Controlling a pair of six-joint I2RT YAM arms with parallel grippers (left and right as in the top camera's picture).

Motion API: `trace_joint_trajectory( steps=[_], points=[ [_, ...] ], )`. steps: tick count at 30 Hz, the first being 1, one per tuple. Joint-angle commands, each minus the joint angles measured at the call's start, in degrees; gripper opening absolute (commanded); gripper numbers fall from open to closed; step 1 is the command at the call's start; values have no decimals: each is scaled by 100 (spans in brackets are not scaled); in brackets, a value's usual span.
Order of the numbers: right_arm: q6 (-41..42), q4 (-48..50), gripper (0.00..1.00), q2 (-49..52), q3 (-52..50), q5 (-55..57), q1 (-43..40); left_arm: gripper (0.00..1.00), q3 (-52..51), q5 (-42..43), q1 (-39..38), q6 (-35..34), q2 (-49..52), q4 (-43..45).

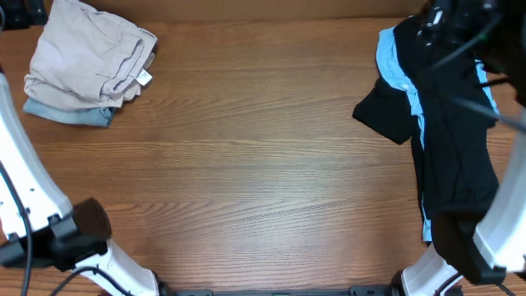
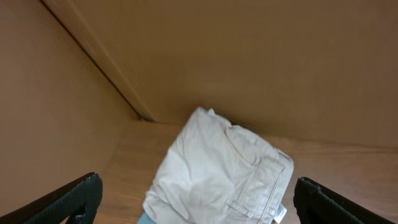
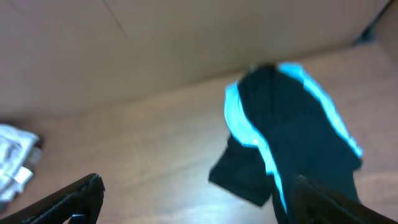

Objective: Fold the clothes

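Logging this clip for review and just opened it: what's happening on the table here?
Nothing is being held right now. A beige garment sits folded on a light blue one at the far left corner of the table, in front of the open left end effector. A black garment with light blue stripes lies rumpled and unfolded along the right side. The right end effector is open too, facing it without touching it.

A wood-grain table (image 1: pixel 263 164) meets a plain tan back wall (image 2: pixel 249 56) along its far edge.
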Motion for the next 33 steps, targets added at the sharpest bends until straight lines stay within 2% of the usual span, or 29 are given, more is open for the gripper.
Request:
trace_joint_trajectory(
  steps=[1,14,17,19,20,25,33],
  points=[
    [-44,-2,100,-42,310,72,13,100,-72,37,-22,-76,205,-66],
    [-136,0,100,-20,243,166,13,100,-72,37,-22,-76,245,-234],
    [-190,358,100,-208,-168,385,15,100,-72,37,-22,-76,245,-234],
    [-310,1043,100,-562,-1005,444,20,100,-74,37,-22,-76,245,-234],
    [-348,1871,100,-1016,-2048,424,20,100,-74,37,-22,-76,245,-236],
    [-345,4555,100,-2719,-5530,216,20,100,-74,35,-22,-76,245,-234],
    [-341,7130,100,-5482,-10054,114,9,100,-72,37,-22,-76,245,-236]
  ],
)
